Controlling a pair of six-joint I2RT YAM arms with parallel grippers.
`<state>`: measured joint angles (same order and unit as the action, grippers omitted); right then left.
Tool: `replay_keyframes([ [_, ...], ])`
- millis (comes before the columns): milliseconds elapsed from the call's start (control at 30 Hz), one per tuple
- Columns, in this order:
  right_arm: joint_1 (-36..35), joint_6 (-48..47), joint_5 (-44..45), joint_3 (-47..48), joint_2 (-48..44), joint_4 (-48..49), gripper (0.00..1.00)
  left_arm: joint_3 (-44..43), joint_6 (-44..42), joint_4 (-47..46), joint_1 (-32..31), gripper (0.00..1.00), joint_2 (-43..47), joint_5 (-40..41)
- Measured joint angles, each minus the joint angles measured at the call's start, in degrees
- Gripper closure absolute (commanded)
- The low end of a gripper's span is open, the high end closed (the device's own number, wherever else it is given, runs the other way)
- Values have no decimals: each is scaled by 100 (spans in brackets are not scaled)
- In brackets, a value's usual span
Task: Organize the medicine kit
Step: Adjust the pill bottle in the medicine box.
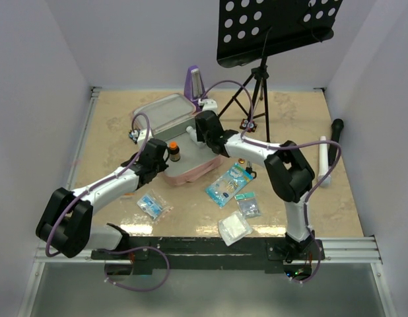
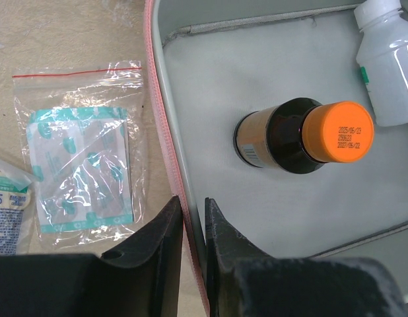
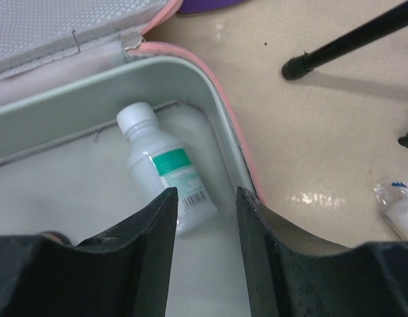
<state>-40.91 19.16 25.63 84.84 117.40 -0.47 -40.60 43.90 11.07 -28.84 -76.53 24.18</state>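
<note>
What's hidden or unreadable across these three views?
- Top view: only the sides of the tray of the pink soft-sided zip medicine case are covered by both arms.
- Right wrist: the base of the white plastic bottle sits behind a finger of the right gripper; label print too small.
- Left wrist: that bottle is cut off by the right edge; the dark brown bottle with orange cap shows its label edge-on, unreadable.
- Top view: print on the loose flat packets is too small.

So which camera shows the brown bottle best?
Left wrist view: the brown bottle sits close up in the medicine kit, cap print visible. The top view shows it tiny; the right wrist view hardly at all.
</note>
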Motion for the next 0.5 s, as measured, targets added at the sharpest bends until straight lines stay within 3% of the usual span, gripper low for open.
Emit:
replay_keyframes([
  [200,-199,-63,-26,-850,-828,216,43,0,2,2,0,100,0,2],
  [400,-964,-164,-352,-1331,-1394,608,48,0,4,4,0,100,0,2],
  [500,-1167,-166,-669,-1340,-1373,767,42,0,7,7,0,100,0,2],
])
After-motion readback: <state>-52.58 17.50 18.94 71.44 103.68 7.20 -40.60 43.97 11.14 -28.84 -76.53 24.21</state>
